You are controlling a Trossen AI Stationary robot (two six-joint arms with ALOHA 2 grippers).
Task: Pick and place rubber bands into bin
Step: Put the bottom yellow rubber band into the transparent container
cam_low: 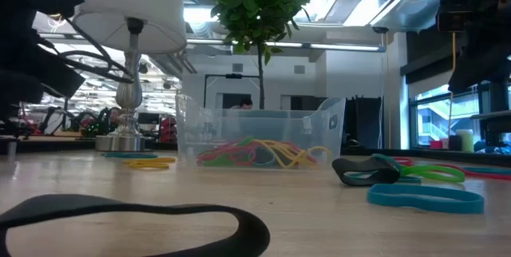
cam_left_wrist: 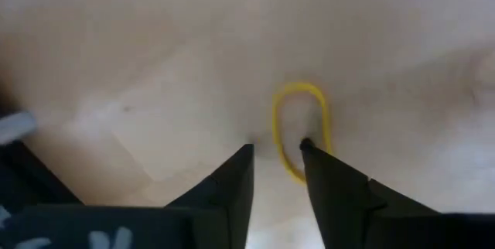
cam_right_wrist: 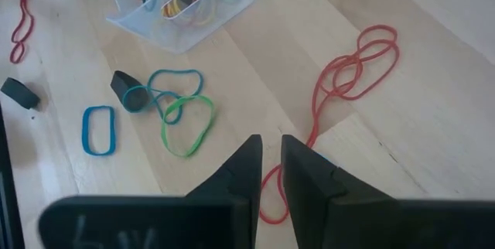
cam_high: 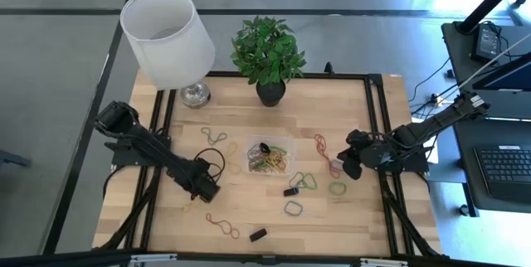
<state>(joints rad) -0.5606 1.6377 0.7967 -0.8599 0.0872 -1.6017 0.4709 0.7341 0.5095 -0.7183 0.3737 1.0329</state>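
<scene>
While the left gripper (cam_left_wrist: pixel 276 150) is held low over the wooden table (cam_high: pixel 348 217) to the left of the bin (cam_high: pixel 267 157), its two dark fingers are seen standing apart, one tip set inside a yellow rubber band (cam_left_wrist: pixel 300 127) that lies flat on the wood and the other just outside the loop; nothing is clamped between them. The right gripper (cam_right_wrist: pixel 271 147) is positioned over the right side of the table, its fingers drawn nearly together with only a narrow gap and nothing held, just above a long red band (cam_right_wrist: pixel 352 71) twisted into several loops. The bin, a small clear tub near the middle of the table, is already partly filled with a tangle of yellow, red and green bands (cam_low: pixel 255 154). More rubber bands are scattered around it: green (cam_right_wrist: pixel 188 123), blue (cam_right_wrist: pixel 98 130) and teal loops in front of the right arm, another red band (cam_high: pixel 222 225) near the front edge, and small black pieces (cam_high: pixel 258 235) among them. A white lamp (cam_high: pixel 168 37) and a potted plant (cam_high: pixel 267 51) are placed at the far edge. Each band is judged to be very light, soft and floppy, likely to stretch, sag and cling rather than keep its shape, so a pinch across a single strand, pressed close to the wood, is thought the surest hold
</scene>
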